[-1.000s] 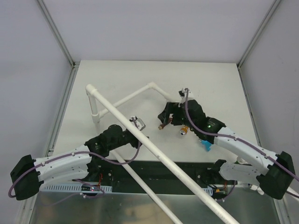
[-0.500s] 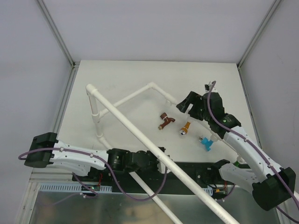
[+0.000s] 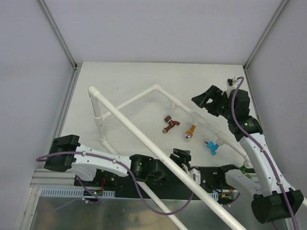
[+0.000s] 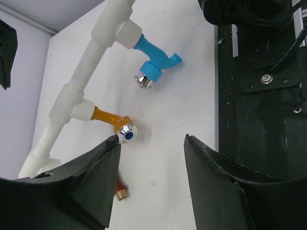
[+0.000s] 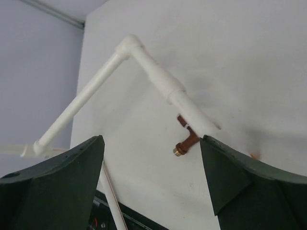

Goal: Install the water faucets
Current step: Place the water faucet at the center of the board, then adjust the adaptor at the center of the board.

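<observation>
The blue faucet [image 3: 211,145] [image 4: 154,63] and the orange faucet [image 3: 190,131] [image 4: 113,123] stick out of tees on the white pipe [image 3: 206,125] [image 4: 84,67]. The brown faucet [image 3: 169,123] [image 5: 187,141] lies on the table just short of that pipe; whether it touches the pipe I cannot tell. My left gripper [image 3: 185,161] [image 4: 152,140] hovers open near the front edge, its jaws pointing at the orange and blue faucets, nothing between them. Open and empty, my right gripper [image 3: 202,101] [image 5: 152,139] hangs above the pipe at the back right.
A long white pipe [image 3: 158,152] runs diagonally from the elbow [image 3: 93,91] at the back left over the black base plate [image 3: 211,173] at the front. A thinner pipe [image 3: 153,197] slants below it. The left arm lies under the long pipe.
My left arm swung right along the front edge, its gripper now near the faucets. My right gripper drew back and to the right, away from the brown faucet.
</observation>
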Robot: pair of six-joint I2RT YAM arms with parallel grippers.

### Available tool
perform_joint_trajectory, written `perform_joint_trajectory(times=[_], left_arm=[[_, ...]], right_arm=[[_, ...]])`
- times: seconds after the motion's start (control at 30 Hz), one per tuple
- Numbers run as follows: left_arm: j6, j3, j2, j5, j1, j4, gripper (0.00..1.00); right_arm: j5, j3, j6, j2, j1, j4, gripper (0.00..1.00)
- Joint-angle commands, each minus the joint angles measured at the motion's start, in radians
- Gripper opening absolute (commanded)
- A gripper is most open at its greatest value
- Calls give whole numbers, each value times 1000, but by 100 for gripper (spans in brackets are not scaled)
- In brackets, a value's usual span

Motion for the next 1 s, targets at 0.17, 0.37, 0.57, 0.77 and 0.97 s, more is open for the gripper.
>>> perform_joint_trajectory(times=[0.17, 0.37, 0.57, 0.77, 0.97], left_arm=[[-79, 120, -70, 153, 3, -95, 57], [-44, 209, -18, 184, -29, -137, 57], [160, 218, 126, -28, -137, -71, 56], [78, 112, 117, -74, -212, 54, 56], [62, 83, 140, -135, -316, 58, 57]], right_arm=[[-136, -120, -236, -77, 396, 100, 88], [19, -209, -138, 74, 524, 237, 88], [31, -309, -64, 153, 523, 387, 88], [34, -321, -84, 178, 523, 388, 88], [39, -311, -102, 190, 524, 376, 88]])
